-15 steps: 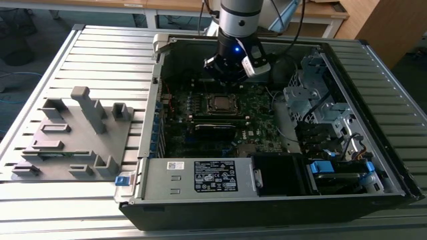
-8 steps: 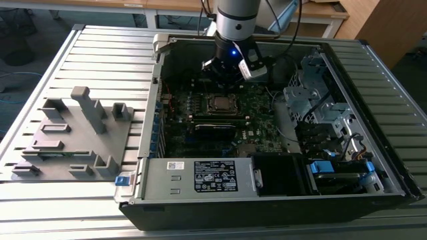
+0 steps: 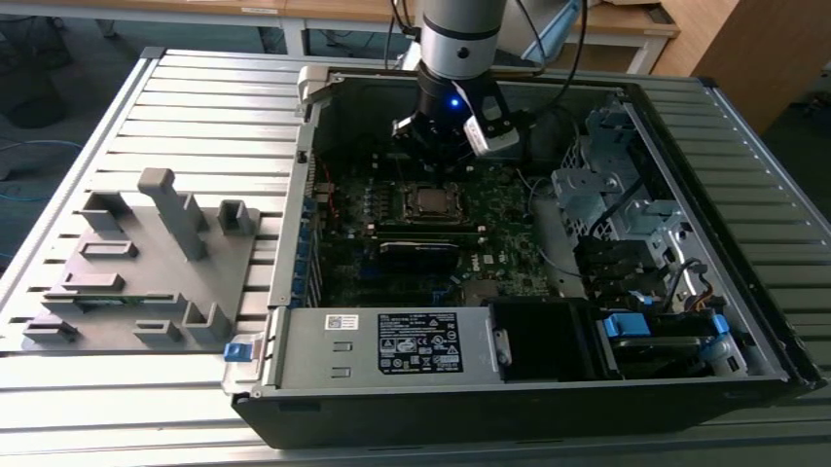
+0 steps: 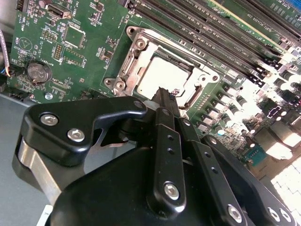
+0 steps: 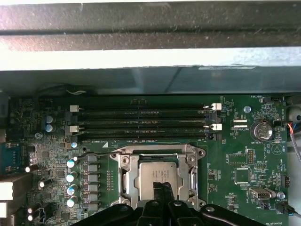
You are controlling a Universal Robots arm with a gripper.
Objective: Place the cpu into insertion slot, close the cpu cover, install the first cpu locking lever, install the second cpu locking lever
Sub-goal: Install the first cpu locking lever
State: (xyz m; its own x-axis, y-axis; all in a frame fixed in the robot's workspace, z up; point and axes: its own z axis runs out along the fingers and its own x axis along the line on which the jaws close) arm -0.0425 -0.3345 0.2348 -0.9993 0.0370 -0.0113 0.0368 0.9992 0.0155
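pincer narrow, pinched together, just over the cpu lying flat, face up, in the insertion slot.

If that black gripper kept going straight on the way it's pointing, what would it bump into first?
Most likely the cpu, the silvery square. In both wrist views the gripper points straight at its metal top. How much gap is left between them is hard to judge.

A large printed label and a small white sticker sit on the grey power supply housing, neither legible. In the first wrist view, faint marking crosses the cpu and tiny white lettering dots the green motherboard, too small to read.
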